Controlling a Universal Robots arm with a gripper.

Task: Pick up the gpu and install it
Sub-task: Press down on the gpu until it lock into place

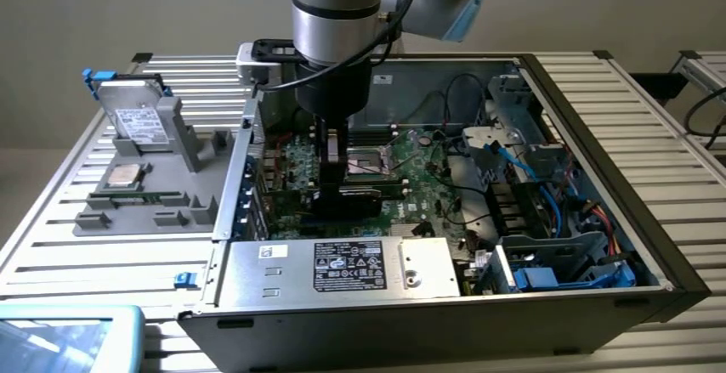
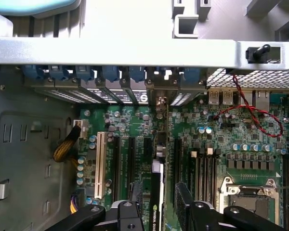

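tool (image 1: 340,188) part open around gpu (image 1: 354,199) | gpu: black cooler face, green board edge, standing on edge | location: over motherboard (image 2: 221,139) slots in case (image 1: 590,118), apparently seated

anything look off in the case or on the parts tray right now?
Nothing stands out. The gripper is part open around the gpu, which stands edge-on in the motherboard slots, roughly in line with them. On the gray tray the hard drive leans in its stand, apparently by design. No visible damage.
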